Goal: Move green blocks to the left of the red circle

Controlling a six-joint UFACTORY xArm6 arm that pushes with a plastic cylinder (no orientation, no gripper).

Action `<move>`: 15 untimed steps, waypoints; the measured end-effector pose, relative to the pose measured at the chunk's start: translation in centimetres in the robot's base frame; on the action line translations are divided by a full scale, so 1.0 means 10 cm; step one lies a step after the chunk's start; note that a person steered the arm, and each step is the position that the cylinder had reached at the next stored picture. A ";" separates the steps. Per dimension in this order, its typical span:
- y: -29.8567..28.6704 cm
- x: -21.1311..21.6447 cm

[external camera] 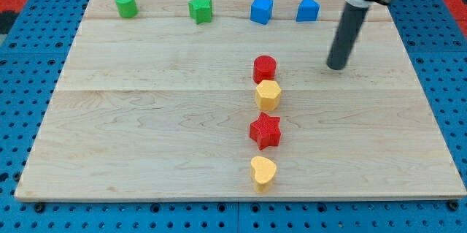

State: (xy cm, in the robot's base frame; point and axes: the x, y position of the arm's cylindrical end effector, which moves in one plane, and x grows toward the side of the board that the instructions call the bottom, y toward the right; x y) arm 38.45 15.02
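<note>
A dark rod stands over a pale wooden bench (146, 116), my tip (336, 66) resting on bare wood at about 3 o'clock from the red circle (264, 67), well apart from it and touching no block. The arm carries no pincer, so there is nothing to report as apart, together or clamped.

The two task blocks sit along the 12 o'clock edge of the bench: a green cylinder (126, 4) near the 11 o'clock corner and a green star (201, 9) partway between it and the blue cube (261, 9). A second blue block (308, 8), its shape hard to make out, lies just past the cube toward 1 o'clock, closest to the rod.

Below the red circle a column runs toward 6 o'clock: a yellow hexagon (268, 95) touching the circle, then a red star (265, 131), then a yellow heart (263, 173).

Progress looks to be nil or close to it. Both greens lie on the 9 o'clock side of the circle only in a loose sense, being far up toward 12 o'clock and not level with it. What appears left is to bring each one down to sit directly at 9 o'clock of the circle. The tip seems to be on the wrong side of the board for that, with the blues between it and the greens.
</note>
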 end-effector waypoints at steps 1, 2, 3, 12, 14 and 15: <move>-0.53 -0.12; -1.10 -0.13; -1.70 -0.26; -2.92 -1.93; -3.12 -1.93; -3.29 -1.92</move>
State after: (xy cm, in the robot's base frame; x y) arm 19.23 -17.85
